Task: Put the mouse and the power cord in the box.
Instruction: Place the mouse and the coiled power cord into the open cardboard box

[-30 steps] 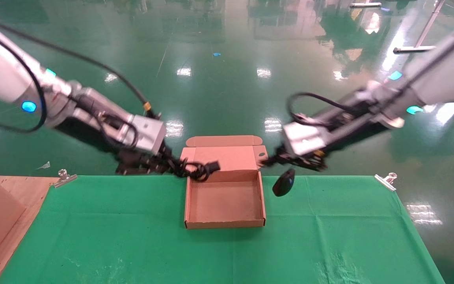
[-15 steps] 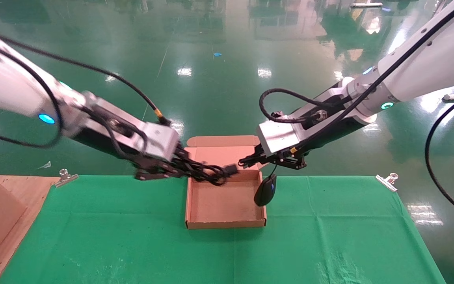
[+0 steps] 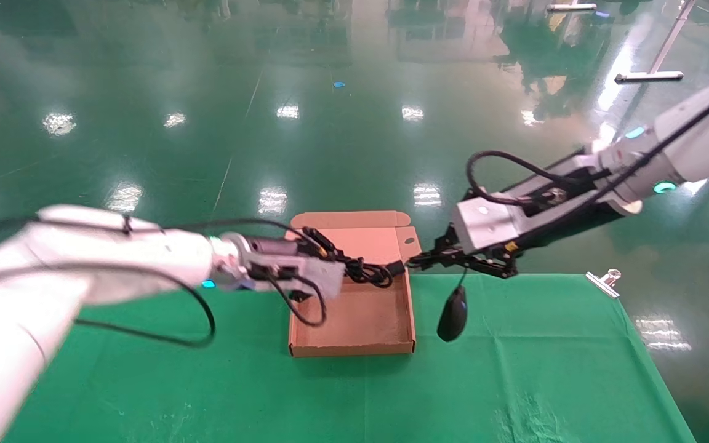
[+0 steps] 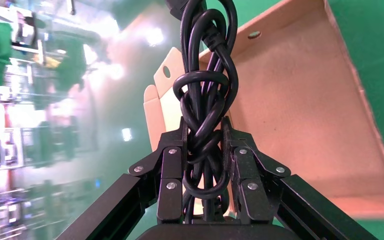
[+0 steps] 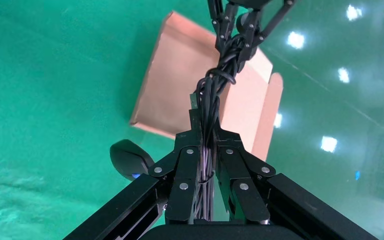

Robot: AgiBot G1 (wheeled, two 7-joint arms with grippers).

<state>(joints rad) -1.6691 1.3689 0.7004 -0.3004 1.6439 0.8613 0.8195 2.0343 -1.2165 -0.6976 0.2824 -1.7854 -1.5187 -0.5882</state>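
The left gripper point(image 3: 354, 271) is clamped on the knotted power cord point(image 3: 370, 271), stretched lengthwise above the box point(image 3: 351, 351). The right gripper point(image 3: 419, 261) pinches the other end; the mouse point(image 3: 453, 314) dangles nose-up just beside the box's right wall.

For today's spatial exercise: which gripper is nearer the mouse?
Right. The right gripper is just above the hanging mouse; the left gripper holds the cord over the box, farther away.
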